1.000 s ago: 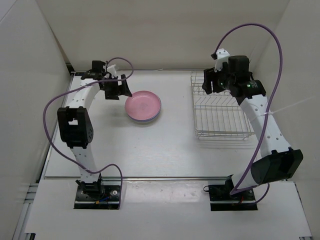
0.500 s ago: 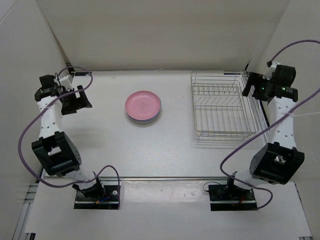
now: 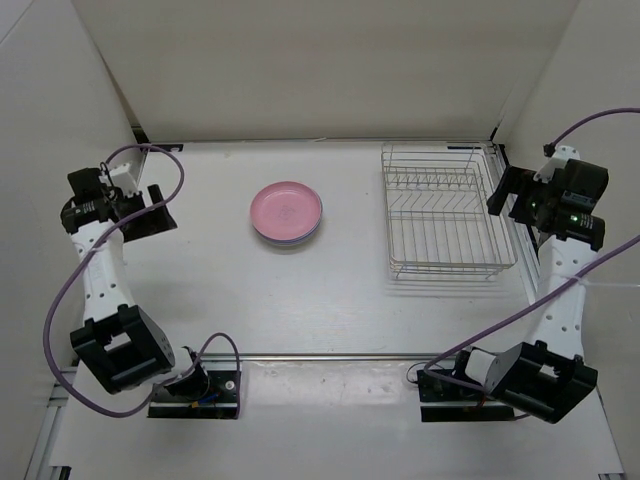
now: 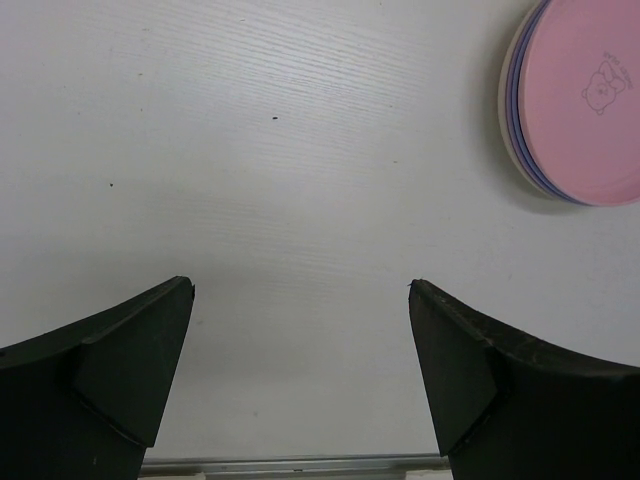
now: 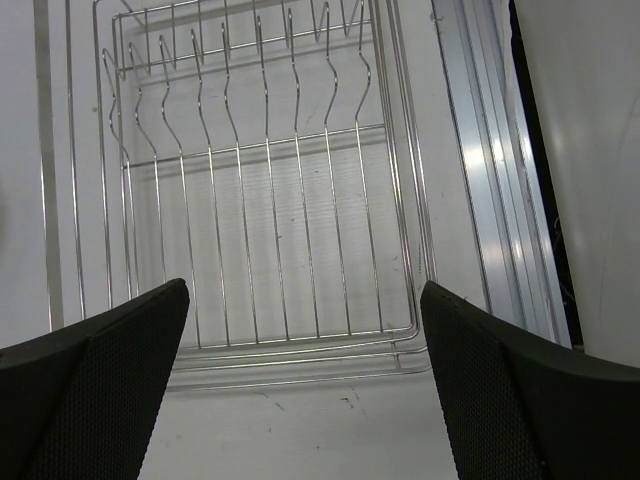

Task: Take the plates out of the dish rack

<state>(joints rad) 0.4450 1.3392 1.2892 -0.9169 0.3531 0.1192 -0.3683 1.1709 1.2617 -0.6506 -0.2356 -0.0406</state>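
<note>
The plates [image 3: 287, 212] lie in one stack on the table left of centre, the pink plate on top and lilac and cream rims showing under it. The stack also shows in the left wrist view [image 4: 580, 100]. The dish rack [image 3: 445, 212] stands at the right with no plates in it; it also shows in the right wrist view [image 5: 250, 200]. My left gripper [image 3: 155, 213] is open and empty at the far left, well away from the stack. My right gripper [image 3: 510, 192] is open and empty by the rack's right side.
White walls close in the table at the left, back and right. A metal rail [image 3: 330, 356] runs along the near edge. A purple cable loops from each arm.
Both arms have swung outward, away from the stack and the rack, toward the side walls. The plates and the rack have not moved.
</note>
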